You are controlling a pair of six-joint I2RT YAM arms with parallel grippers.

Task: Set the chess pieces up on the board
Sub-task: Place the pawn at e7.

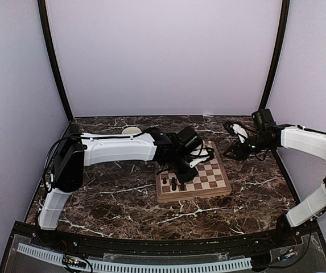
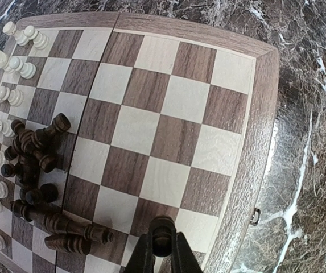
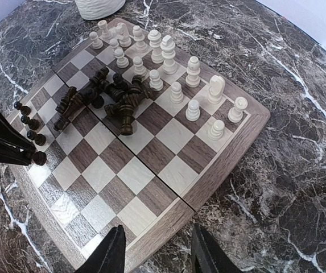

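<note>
1. Cream-white pieces (image 3: 192, 69): these stand upright in two rows along the far edge of the board (image 1: 211, 181). They are tiny turned wood with a pale matte look. I judge that side set.
2. Dark pieces (image 3: 120, 99): you have a tangled heap of these mid-board, toward the left. They lie on their sides, touching one another, so most of the dark side is probably left to do.
3. Dark pawns (image 3: 25, 119): a few stand in a line by the near edge, at its left end. This looks like the start of the dark row.
4. The board lies flat on the marble tabletop (image 1: 111, 199), about centre and a bit right. It has chequered brown squares and a thick rim, and its right half is bare except for the white pieces along the far edge.
5. Left gripper (image 2: 161, 244): the fingers are almost together, clamped on what looks like one more dark pawn (image 2: 161, 233). It sits just beside the last pawn in the line. You cannot tell whether it touches the board. My read is that it is gripped near the top so the base lands flat.
6. Right gripper (image 3: 160, 256): the fingers are apart with nothing between them. It hangs over the tabletop off the board's far right corner, likely parked there to keep out of the left arm's way.
7. Risk: the pieces are small and round, so a tilted release could tip the neighbouring pawn.
8. Cream mug (image 1: 131, 131): this sits far left of the board, apart from it.
</note>
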